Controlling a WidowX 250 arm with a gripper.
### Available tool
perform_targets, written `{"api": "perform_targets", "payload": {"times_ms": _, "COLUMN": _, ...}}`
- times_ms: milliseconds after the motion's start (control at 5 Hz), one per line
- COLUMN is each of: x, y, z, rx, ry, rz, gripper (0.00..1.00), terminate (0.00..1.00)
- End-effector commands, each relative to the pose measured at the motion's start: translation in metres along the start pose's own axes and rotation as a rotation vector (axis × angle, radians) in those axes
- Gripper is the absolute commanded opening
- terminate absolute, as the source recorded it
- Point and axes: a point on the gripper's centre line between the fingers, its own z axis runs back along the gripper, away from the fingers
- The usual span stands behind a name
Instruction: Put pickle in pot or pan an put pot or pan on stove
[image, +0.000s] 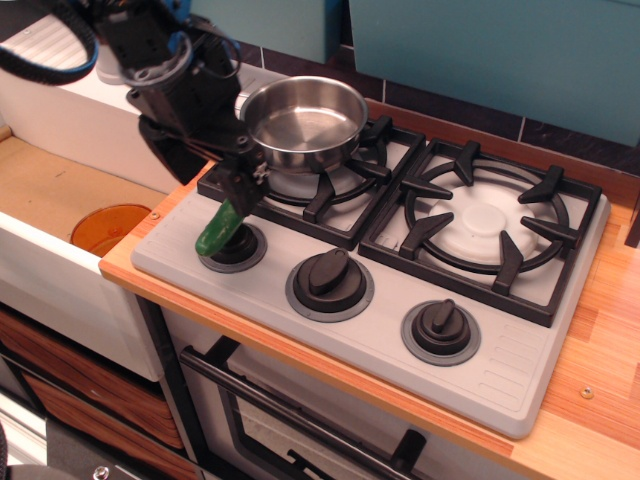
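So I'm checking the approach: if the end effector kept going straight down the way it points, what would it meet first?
The pickle: the end effector is right at its upper end. The left knob lies just beneath. Whether it already touches the pickle is unclear.

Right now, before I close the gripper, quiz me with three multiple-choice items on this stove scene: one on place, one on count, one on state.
1. Where does the pickle lie?
A. in the saucepan
B. on the leftmost knob
C. on the right burner

2. How many black knobs does the stove have?
A. two
B. three
C. four

3. What is in the saucepan?
A. nothing
B. the pickle
C. a lid

Answers: 1 B, its lower end rests on the leftmost knob, its upper end under the gripper. 2 B, three sit along the front. 3 A, its shiny bottom is bare.
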Motion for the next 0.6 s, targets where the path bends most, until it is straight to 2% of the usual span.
{"api": "perform_targets", "payload": {"times_ms": 0, "x": 0.001, "y": 0.006, "z": -0.011, "rx": 0.025, "ry": -0.053, "rz": -0.014, "gripper": 1.0, "terminate": 0.0}}
{"api": "perform_targets", "payload": {"times_ms": 400, "x": -0.007, "y": -0.001, "z": -0.025, "rx": 0.033, "ry": -0.081, "rz": -0.003, "gripper": 1.0, "terminate": 0.0}}
